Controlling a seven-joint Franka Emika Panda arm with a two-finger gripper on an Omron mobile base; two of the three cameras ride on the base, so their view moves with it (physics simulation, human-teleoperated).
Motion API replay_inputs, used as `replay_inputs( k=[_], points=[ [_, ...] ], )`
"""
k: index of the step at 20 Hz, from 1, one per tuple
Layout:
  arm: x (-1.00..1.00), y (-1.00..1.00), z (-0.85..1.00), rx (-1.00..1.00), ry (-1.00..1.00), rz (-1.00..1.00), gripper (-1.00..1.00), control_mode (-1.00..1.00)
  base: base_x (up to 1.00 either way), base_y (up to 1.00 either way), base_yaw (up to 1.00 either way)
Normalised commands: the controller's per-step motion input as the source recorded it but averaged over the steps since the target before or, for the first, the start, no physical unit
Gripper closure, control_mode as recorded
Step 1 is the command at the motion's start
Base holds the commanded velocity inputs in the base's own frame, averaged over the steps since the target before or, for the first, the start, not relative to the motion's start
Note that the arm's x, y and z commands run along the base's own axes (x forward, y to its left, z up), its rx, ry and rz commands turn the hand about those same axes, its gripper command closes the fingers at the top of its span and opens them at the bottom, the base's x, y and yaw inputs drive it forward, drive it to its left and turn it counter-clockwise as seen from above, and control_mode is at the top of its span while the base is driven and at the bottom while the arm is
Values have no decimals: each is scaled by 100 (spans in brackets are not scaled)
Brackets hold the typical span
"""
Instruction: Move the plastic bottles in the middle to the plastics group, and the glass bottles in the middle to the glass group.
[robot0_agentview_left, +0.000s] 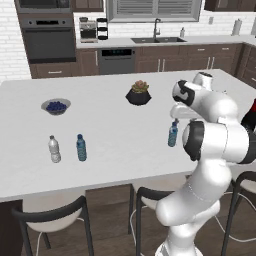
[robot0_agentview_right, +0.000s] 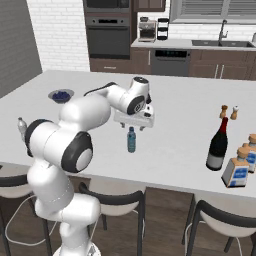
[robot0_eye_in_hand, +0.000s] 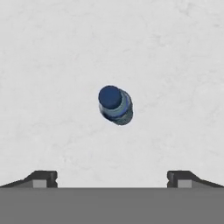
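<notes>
A small pale grey-blue plastic bottle (robot0_agentview_right: 131, 139) with a dark cap stands upright mid-counter, also seen in the left base view (robot0_agentview_left: 172, 134). My gripper (robot0_agentview_right: 133, 125) hangs open just above it. In the hand view the bottle (robot0_eye_in_hand: 116, 105) shows from the top, and both fingertips (robot0_eye_in_hand: 43, 178) stand wide apart with nothing between them. At the counter's left are the plastics group's clear whitish bottle (robot0_agentview_left: 54, 149) and deeper-blue bottle (robot0_agentview_left: 81, 147). To the right stand a tall dark wine bottle (robot0_agentview_right: 218, 145) with a red top and a squarish bottle (robot0_agentview_right: 236, 170) with a tan neck.
A similar tan-necked bottle (robot0_agentview_right: 251, 149) stands just behind the squarish one. Two small shakers (robot0_agentview_right: 229, 111) are farther back. A bowl of blueberries (robot0_agentview_left: 56, 106) and a potted plant (robot0_agentview_left: 138, 93) sit on the counter's far half. Dark stools (robot0_agentview_left: 50, 220) line the near edge.
</notes>
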Motion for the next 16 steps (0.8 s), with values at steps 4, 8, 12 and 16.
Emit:
replay_inputs(
  k=[4, 8, 12, 16],
  points=[
    [14, 7, -21, -1, 1, 0, -100, -100, 0, 0, 0],
    [7, 9, -44, -4, 0, 0, -100, -100, 0, 0, 0],
    [1, 0, -66, 0, -2, 0, -100, -100, 0, 0, 0],
    [0, 4, -31, 0, -1, 0, -100, -100, 0, 0, 0]
  ],
)
